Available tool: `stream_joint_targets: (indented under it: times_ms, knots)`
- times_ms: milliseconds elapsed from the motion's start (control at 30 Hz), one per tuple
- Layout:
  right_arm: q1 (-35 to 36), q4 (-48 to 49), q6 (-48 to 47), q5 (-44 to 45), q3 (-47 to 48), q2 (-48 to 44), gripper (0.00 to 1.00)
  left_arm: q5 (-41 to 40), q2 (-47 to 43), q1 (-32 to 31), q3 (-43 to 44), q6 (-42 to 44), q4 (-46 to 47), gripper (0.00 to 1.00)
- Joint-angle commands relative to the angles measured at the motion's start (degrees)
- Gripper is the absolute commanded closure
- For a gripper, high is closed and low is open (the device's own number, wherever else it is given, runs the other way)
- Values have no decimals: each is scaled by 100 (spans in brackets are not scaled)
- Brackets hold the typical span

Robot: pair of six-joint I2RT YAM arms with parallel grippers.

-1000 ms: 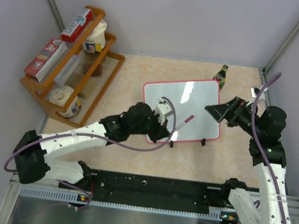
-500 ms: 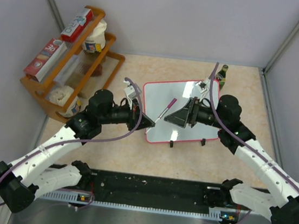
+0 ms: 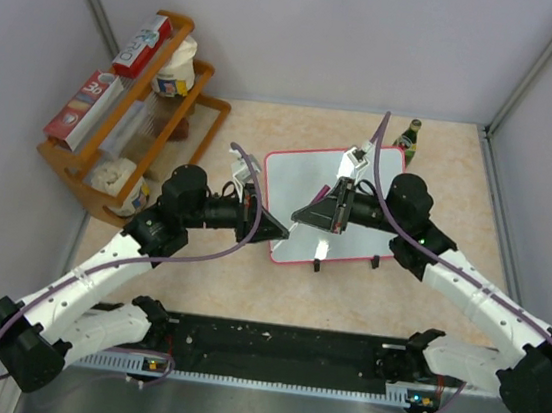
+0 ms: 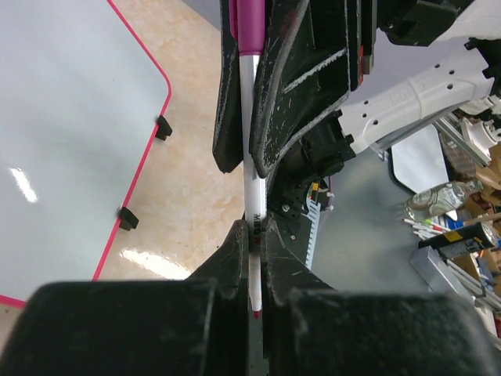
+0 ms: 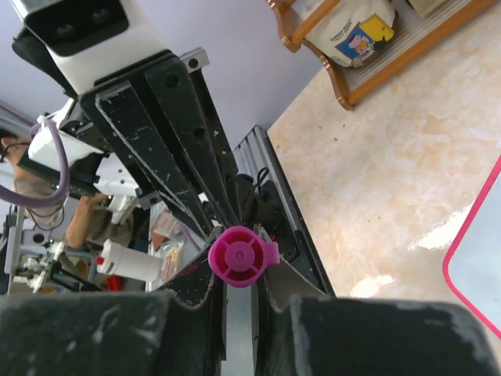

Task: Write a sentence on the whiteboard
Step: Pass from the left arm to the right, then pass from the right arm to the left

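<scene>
The whiteboard (image 3: 370, 183), glossy white with a pink rim, lies flat in the middle of the table; it also fills the left of the left wrist view, whiteboard (image 4: 63, 133). No sentence shows on it. Above its near left corner my two grippers meet tip to tip. My left gripper (image 3: 275, 231) is shut on the white barrel of a marker (image 4: 249, 149). My right gripper (image 3: 302, 215) is shut on the marker's pink cap (image 5: 241, 256), and in the left wrist view that cap (image 4: 249, 23) sits between the right fingers (image 4: 290, 94).
A wooden rack (image 3: 204, 107) with boxes and jars stands at the back left. A small dark bottle (image 3: 407, 139) stands just beyond the board's far right corner. Two black clip feet (image 4: 162, 127) jut from the board's near edge.
My left arm pulled the marker back off the board and turned to face right. My right arm swung in from the right and closed from wide open onto the marker's cap.
</scene>
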Motion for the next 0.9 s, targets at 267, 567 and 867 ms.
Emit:
stream_joint_targets:
  times_ms: [267, 567, 867]
  knots:
    - [99, 60, 16, 679, -113, -527, 100, -120, 9, 24, 191, 323, -259, 25]
    - [108, -125, 95, 996, -149, -537, 100, -32, 335, -29, 253, 262, 20, 34]
    - [99, -703, -220, 1190, 88, -581, 95, -5, 309, -29, 297, 226, 171, 100]
